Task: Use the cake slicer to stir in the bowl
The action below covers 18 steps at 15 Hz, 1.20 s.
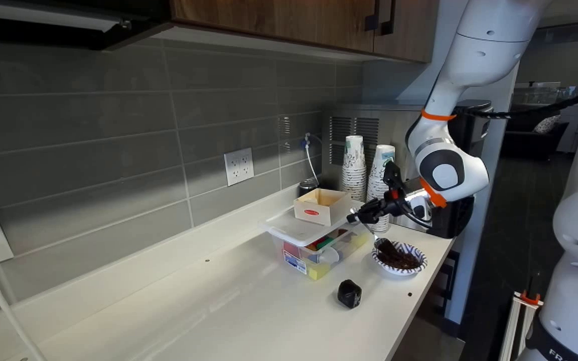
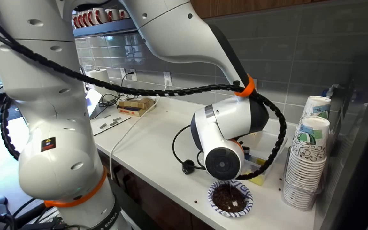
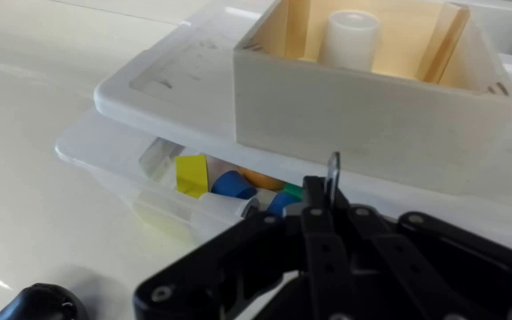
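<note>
My gripper (image 1: 356, 216) is shut on the handle of the cake slicer (image 1: 372, 232). The slicer slants down, and its dark-looking blade end reaches into the bowl. The bowl (image 1: 398, 272) is white with a blue-purple pattern and stands near the counter's front edge. It also shows in an exterior view (image 2: 249, 201), where the arm hides the gripper. Dark brown bits (image 2: 225, 199) lie in the bowl. In the wrist view the handle's metal end (image 3: 333, 175) sticks up between the closed fingertips (image 3: 327, 191). The bowl and blade are out of the wrist view.
A clear bin (image 1: 294, 255) of coloured pieces with a skewed white lid (image 1: 289, 225) stands beside the bowl. An open white box (image 1: 314, 210) sits on the lid. Cup stacks (image 1: 353, 170) stand behind. A black object (image 1: 349, 294) lies on the counter (image 1: 249, 301).
</note>
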Motion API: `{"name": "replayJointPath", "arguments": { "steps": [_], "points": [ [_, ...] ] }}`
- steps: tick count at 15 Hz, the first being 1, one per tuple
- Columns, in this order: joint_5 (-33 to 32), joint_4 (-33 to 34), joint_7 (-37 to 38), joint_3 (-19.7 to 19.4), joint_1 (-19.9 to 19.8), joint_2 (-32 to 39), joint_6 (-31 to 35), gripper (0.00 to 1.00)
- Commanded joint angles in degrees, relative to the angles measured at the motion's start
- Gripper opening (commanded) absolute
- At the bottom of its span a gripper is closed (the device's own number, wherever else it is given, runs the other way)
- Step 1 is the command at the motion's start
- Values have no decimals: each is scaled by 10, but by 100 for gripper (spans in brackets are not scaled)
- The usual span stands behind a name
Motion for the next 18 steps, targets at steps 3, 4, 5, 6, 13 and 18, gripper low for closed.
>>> {"name": "replayJointPath", "arguments": {
  "steps": [3,4,5,6,13,18],
  "points": [
    [6,-1,-3,16,19,-2,12,1],
    [11,3,-14,20,23,4,16,1],
    [15,5,-24,23,26,9,20,1],
    [15,6,-30,26,29,11,24,1],
    [16,18,-81,45,52,43,50,1],
    [39,29,-99,48,56,54,60,35]
  ]
}}
